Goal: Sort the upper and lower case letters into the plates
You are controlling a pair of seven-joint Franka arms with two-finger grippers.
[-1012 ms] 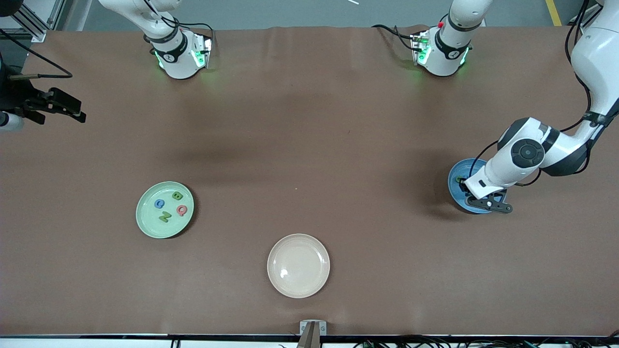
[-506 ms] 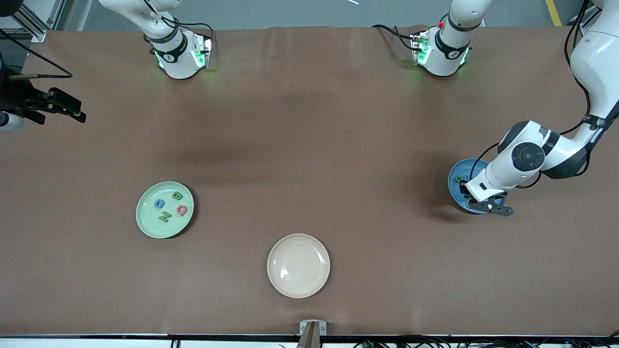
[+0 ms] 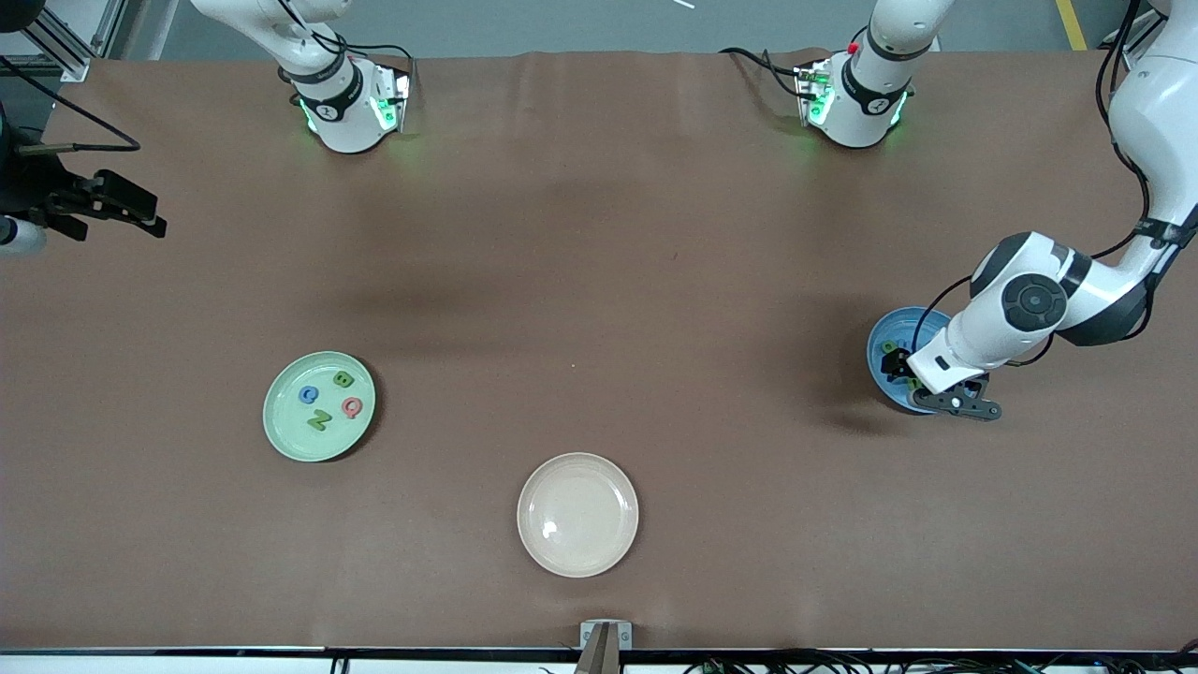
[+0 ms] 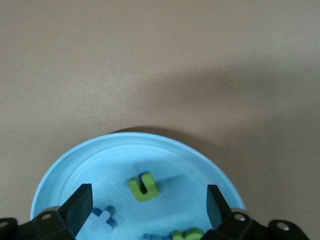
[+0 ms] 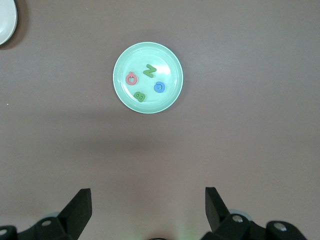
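Brown worktop (image 3: pixel 599 281): left gripper (image 4: pixel 145 210) has just opened over the blue plate (image 4: pixel 90 160), dropping a letter; right gripper (image 5: pixel 145 212) waits open, so sorting looks done.

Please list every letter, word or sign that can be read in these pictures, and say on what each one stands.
"C", blue, on the mint green plate.
"B", green, same plate.
"Z", green, same plate.
"Q", red-pink, same plate.
"u", green, on the sky blue plate.
"x", blue, same plate.
Two more letters there: mostly hidden, unreadable.
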